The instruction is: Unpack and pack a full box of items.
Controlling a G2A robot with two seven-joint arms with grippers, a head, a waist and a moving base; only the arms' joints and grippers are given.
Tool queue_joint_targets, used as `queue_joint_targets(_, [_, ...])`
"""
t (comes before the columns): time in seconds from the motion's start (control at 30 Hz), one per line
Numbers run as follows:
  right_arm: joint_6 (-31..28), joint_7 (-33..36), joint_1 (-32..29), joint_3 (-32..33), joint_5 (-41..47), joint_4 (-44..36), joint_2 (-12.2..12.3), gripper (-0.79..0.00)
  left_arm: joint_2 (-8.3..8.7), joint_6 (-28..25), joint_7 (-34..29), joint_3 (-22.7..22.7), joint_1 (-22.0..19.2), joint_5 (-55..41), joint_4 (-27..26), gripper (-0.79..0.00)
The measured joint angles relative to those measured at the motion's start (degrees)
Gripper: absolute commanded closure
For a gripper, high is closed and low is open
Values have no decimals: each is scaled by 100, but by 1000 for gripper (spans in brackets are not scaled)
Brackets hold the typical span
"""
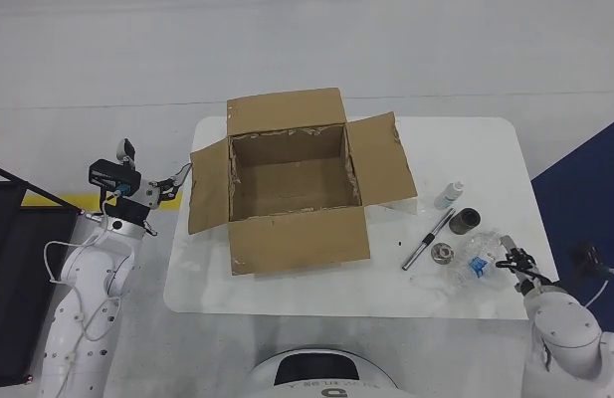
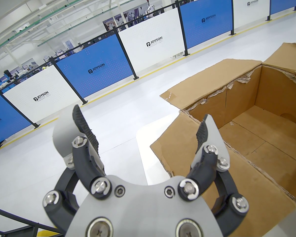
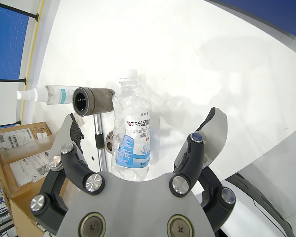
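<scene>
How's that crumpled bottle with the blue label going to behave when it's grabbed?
The crumpled bottle looks thin-walled, so it will probably buckle when squeezed. It seems empty, so likely light. Lying on its side, it may roll if nudged.

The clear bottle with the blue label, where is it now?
In the top view the clear bottle lies on the table right of the cardboard box, beside the dark cylinder, just ahead of the open right gripper.

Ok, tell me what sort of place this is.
Probably an industrial hall or robot test floor: rows of blue and white partition panels fence off work bays, pipes and ducts run high overhead, and the pale floor carries yellow lane lines.
</scene>
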Motion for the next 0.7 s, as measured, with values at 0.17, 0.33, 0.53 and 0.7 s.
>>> queue_joint_targets(0.17, [49, 485, 276, -203, -492, 251, 83, -320, 0, 0, 0, 0, 0, 0, 0, -785])
queue_joint_targets(0.33, [209, 639, 539, -417, -933, 485, 133, -332, 0, 0, 0, 0, 0, 0, 0, -785])
queue_joint_targets(0.53, [161, 1131, 784, -519, -1413, 709, 220, -351, 0, 0, 0, 0, 0, 0, 0, -785])
queue_joint_targets(0.7, [-242, 1675, 837, -499, -1493, 757, 293, -385, 0, 0, 0, 0, 0, 0, 0, -785])
